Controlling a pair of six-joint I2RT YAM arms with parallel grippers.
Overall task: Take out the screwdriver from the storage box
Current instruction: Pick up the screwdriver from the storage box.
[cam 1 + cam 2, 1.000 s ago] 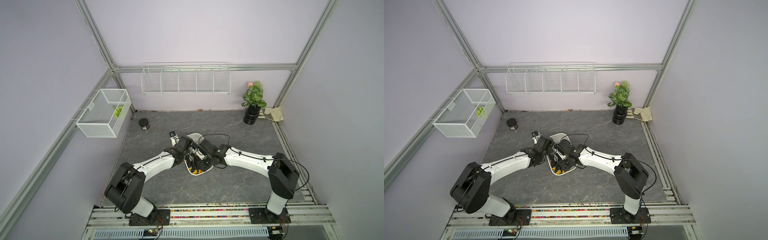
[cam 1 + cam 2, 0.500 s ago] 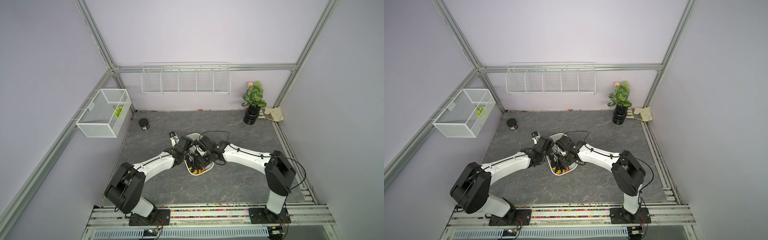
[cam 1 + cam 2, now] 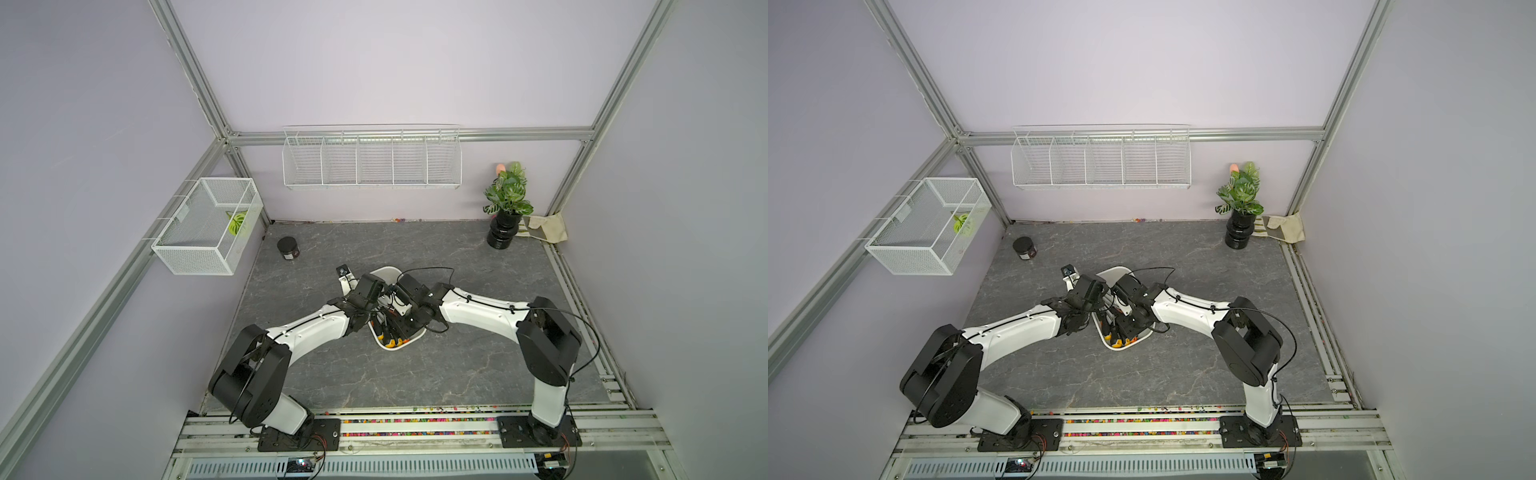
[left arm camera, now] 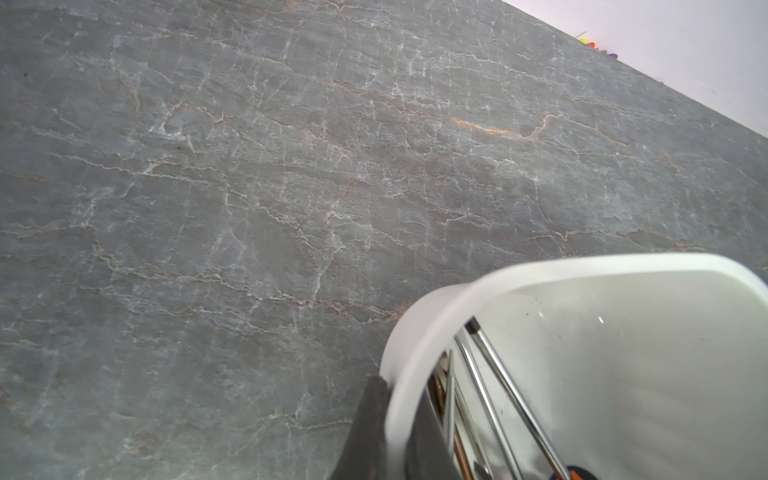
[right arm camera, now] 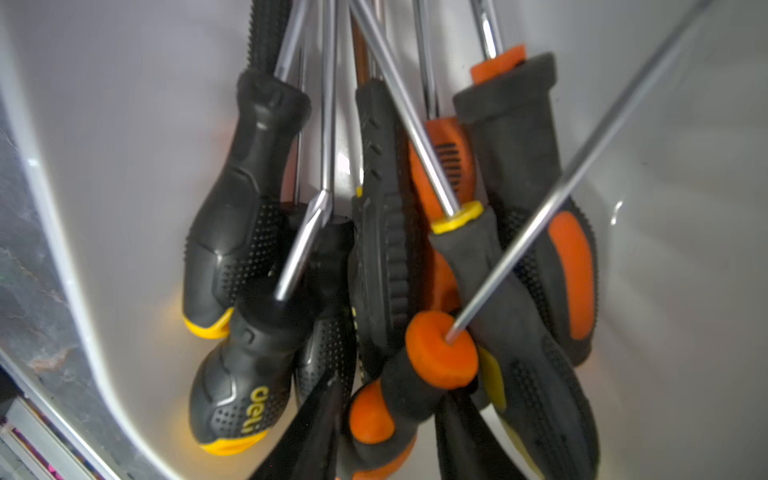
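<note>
Screwdrivers (image 5: 232, 232) lay heaped in the storage box (image 3: 388, 271) — a tangle of black, orange and yellow handles crowded into the box's end nearest the arm bases, their shafts crossing toward its far end. In both top views the two wrists met over the box and hid most of it.

The left gripper (image 4: 395, 432) was clenched on the box's wall, one dark finger outside the rim and one inside. I took that for a brace, so the light tub would not slide or tip while the other arm dug in it.

The right gripper (image 5: 390, 415) hung low inside the box over the handles. Its two dark fingers (image 5: 307, 436) stood either side of one screwdriver (image 5: 440, 353) — black grip, orange collar — that lay on top of the heap with its shaft slanting across the others. Being topmost, it looked the sensible pick, since nothing pinned it. Whether the fingers were pressing it or stood a shade off it I could not tell; the handle filled most of the gap.

By my reckoning the task stood at the grasp, with nothing out of the box yet. The lift would want to be straight up and slow, because that long shaft could drag a neighbour along or catch the rim.
</note>
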